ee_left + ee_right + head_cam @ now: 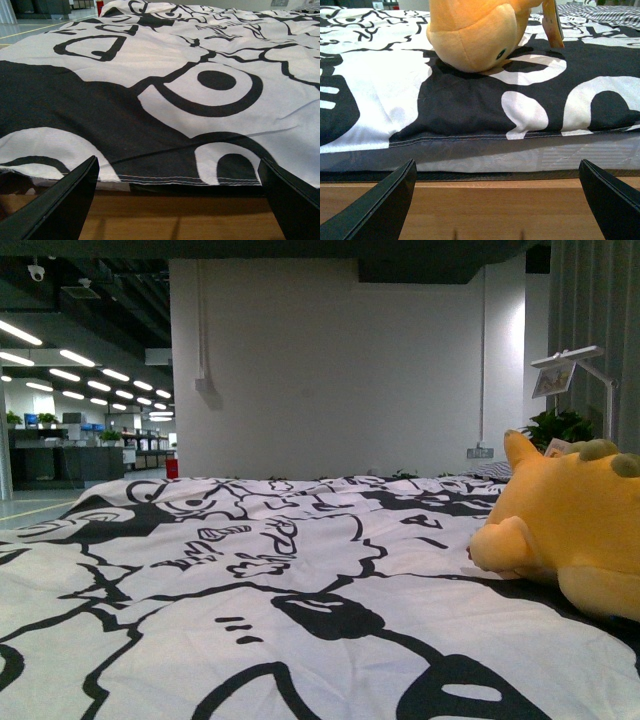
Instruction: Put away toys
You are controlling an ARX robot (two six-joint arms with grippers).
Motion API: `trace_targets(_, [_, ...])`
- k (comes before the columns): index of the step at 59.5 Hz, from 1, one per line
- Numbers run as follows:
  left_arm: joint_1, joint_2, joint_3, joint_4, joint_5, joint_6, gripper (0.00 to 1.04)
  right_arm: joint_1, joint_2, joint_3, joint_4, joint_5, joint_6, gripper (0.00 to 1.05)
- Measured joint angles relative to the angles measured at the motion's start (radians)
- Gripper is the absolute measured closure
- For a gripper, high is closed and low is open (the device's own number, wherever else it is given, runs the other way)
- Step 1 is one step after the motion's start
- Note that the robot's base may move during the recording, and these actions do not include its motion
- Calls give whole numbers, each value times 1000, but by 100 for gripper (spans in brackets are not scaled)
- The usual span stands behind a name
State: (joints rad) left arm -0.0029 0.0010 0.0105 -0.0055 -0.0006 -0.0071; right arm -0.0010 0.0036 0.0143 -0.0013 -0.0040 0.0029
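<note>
My left tool (177,160) is spread wide, its two dark fingers (60,205) far apart with nothing between them. It sits low at the near edge of the bed, over a wooden rail (175,217), and looks along the black-and-white cartoon cover (125,60), whose stitched hem lies just past the fingertips.

My right tool (496,161) is just as wide and also empty. It sits low over the same kind of wooden rail at the bed's near edge. Beyond it I see the grey quilted mattress side (530,157), then the cover's hem.

The plush toy (475,35) lies on the cover a little back from that hem, well apart from the right tool. It is yellow-orange and rounded, and a paper tag (552,25) hangs at its side.

In the front view the toy rests toward the bed's right edge, with one pointed ear up. Neither arm shows there. Behind the bed stand a white wall (340,370), a leafy plant (555,428) and a white lamp (580,365).
</note>
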Motion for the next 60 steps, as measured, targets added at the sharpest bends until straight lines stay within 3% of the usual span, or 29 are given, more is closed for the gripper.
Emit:
trace_targets(18, [0, 0, 0, 0, -2, 0, 6, 0, 0, 0, 0, 2, 0, 7])
trace_targets(20, [0, 0, 0, 0, -2, 0, 6, 16, 8, 0, 8, 47, 15, 7])
trace_targets(24, [0, 0, 0, 0, -1, 0, 6, 65, 58, 0, 63, 255, 85, 7])
trace_targets(29, [0, 0, 0, 0, -1, 0, 6, 84, 129, 1, 124, 342, 119, 7])
trace_targets(51, [0, 0, 0, 0, 0, 0, 6, 135, 646, 132, 635, 322, 127, 7])
trace_targets(60, [0, 0, 0, 0, 0, 0, 6, 128, 831, 204, 762, 314, 108, 7])
